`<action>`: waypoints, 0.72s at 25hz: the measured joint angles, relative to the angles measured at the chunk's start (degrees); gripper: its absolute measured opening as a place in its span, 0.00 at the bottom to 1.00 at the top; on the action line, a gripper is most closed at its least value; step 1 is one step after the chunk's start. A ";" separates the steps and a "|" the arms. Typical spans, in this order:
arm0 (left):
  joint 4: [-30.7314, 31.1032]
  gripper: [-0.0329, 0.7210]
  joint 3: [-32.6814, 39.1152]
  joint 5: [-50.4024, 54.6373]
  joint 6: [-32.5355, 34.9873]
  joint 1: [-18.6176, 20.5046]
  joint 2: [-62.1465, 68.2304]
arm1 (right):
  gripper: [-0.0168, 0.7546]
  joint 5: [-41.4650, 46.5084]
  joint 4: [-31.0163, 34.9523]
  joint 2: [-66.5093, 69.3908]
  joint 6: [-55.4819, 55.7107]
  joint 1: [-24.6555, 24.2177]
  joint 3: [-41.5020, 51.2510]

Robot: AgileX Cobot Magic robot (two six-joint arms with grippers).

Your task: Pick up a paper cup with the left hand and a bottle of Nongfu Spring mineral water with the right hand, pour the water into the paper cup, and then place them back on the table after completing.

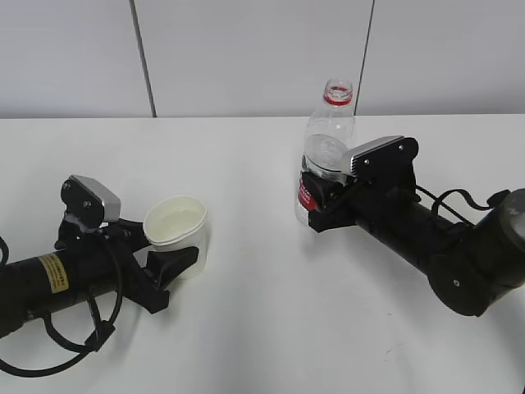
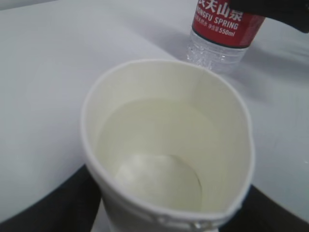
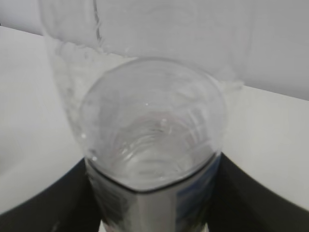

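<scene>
The white paper cup (image 1: 178,228) stands upright at the left, its rim squeezed oval. My left gripper (image 1: 175,261) is shut on its lower wall; in the left wrist view the cup (image 2: 169,145) fills the frame between the black fingers (image 2: 43,203), and a faint level line shows inside it. The uncapped Nongfu Spring bottle (image 1: 326,139), with a red label, stands upright at centre right. My right gripper (image 1: 322,197) is shut on its label band. The bottle (image 3: 152,130) sits between the fingers (image 3: 260,193). Clear water (image 2: 212,53) shows in the bottle's base.
The white table (image 1: 262,328) spreads around both arms. A grey panelled wall (image 1: 246,57) runs behind the table's far edge. The cup and the bottle stand about two cup widths apart.
</scene>
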 joint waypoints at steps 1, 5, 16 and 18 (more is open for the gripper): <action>-0.02 0.62 0.00 0.00 0.00 0.00 0.00 | 0.56 0.00 0.00 0.00 0.00 0.00 0.00; -0.02 0.62 0.00 0.00 0.00 0.00 0.00 | 0.56 0.00 0.09 0.00 0.87 0.00 0.00; -0.07 0.65 0.00 0.00 0.00 0.00 0.00 | 0.72 0.27 0.22 0.13 2.03 0.00 0.00; -0.21 0.70 0.00 0.00 0.00 0.00 0.00 | 0.76 0.67 0.22 0.13 2.03 0.00 0.00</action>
